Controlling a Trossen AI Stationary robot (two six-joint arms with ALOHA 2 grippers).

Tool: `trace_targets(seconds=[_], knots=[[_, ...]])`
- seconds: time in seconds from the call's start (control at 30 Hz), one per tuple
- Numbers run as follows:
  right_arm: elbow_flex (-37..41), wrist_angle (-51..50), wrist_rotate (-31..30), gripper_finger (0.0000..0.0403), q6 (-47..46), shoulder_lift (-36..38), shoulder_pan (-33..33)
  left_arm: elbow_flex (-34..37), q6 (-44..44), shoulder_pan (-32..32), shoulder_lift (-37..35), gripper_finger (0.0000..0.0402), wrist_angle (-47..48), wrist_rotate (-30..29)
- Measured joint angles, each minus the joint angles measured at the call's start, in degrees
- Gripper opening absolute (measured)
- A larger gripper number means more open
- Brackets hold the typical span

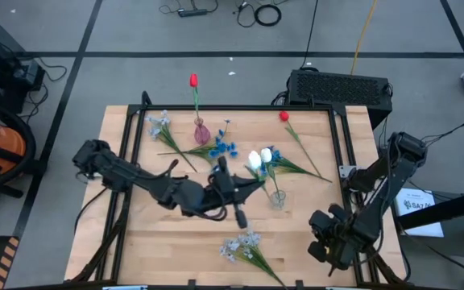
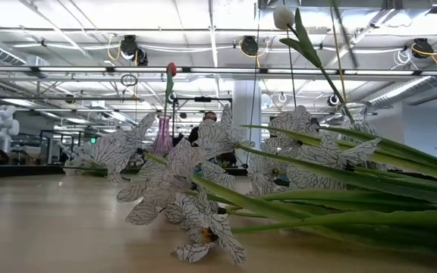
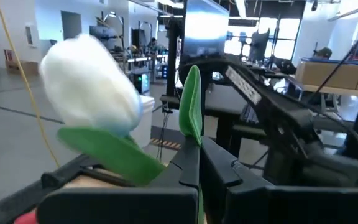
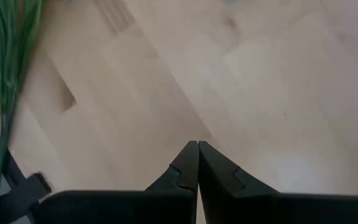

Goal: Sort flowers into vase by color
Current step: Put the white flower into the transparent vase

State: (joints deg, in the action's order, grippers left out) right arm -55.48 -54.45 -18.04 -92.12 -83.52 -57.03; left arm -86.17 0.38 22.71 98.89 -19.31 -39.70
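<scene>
While the right gripper [image 4: 197,144] waits pressed together over the table [image 1: 135,234], the left gripper [image 3: 194,146] is clamped on a white tulip [image 3: 89,87]. A clear vase [image 1: 277,198] stands nearby.

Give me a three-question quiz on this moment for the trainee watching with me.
1. True or false: the left gripper is shut on the white tulip bud flower.
2. Which flower stands in the pink glass vase? A blue spray; B red tulip bud flower; C nothing.
3. Where does the right gripper wait?

Key: 1 true. 2 B. 3 Shut, over bare wooden table at its right front corner.
</scene>
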Motion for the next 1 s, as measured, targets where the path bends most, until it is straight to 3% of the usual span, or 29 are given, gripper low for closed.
trace_targets(seconds=[0.23, 0.83, 1.0], knots=[[0.00, 0.58, -0.02, 0.0000, -4.58, -3.49, -3.03, -5.20, 0.42, -3.66, 3.48, 0.0000, 2.96, 3.49], [0.00, 3.22, -0.30, 0.0000, -4.51, -4.37, -4.27, -5.27, -0.07, -8.03, 5.84, 0.0000, 5.73, 5.31], [0.00, 2.87, -2.79, 0.0000, -4.30, -4.37, -4.27, -5.31, -1.48, -8.01, 6.71, 0.0000, 6.44, 5.34]])
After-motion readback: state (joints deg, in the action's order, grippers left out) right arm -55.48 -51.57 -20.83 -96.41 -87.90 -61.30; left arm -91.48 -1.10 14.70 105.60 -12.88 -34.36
